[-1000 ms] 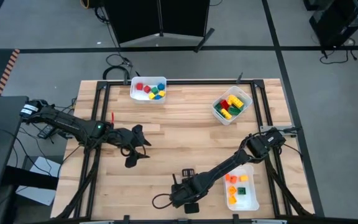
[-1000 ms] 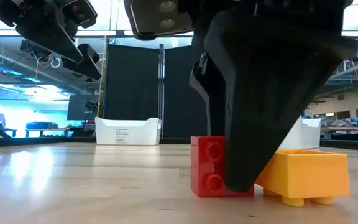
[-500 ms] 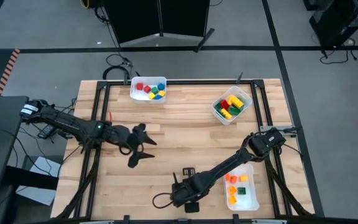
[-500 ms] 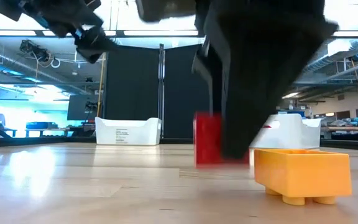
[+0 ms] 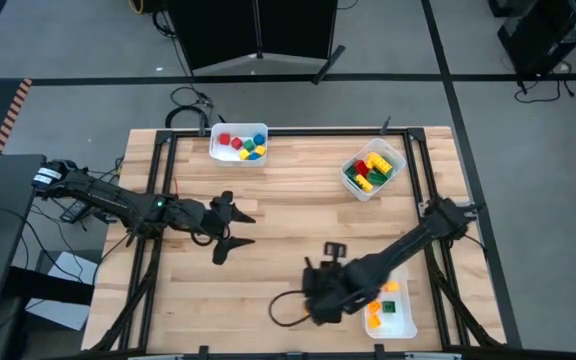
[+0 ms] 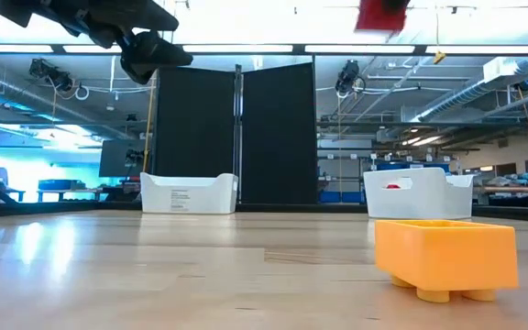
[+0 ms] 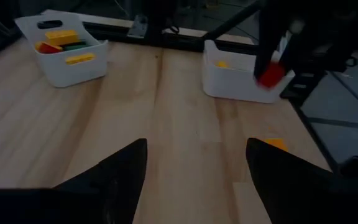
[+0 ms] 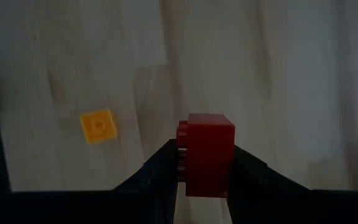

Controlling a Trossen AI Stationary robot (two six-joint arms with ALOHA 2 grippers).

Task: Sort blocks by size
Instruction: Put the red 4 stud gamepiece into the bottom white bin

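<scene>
Right gripper (image 8: pixel 205 163) is clamped on a red block (image 8: pixel 207 152), its two dark fingers pressing the brick's sides, and it now hangs well above the table. A second ago this brick sat on the wood touching the orange block (image 6: pixel 445 256); it has since been lifted clear, so that in the low view only its underside shows at the top of the frame (image 6: pixel 382 14). The orange block stays alone on the table (image 5: pixel 268 250) near the front edge, and the wrist view shows it below and off to one side of the held brick (image 8: pixel 98 126). In the high view the right arm has swung away from the front edge toward the white bin (image 5: pixel 405 325) at the front right corner, which already holds orange and green pieces. I judge that the pick has succeeded and the carry to a bin is under way; the orange block is still to be sorted.

Left gripper (image 7: pixel 194 162) hovers over the left half of the table with its fingers spread and nothing between them. It has drifted a little toward the middle. Two more bins with sorted bricks stand along the back edge.
</scene>
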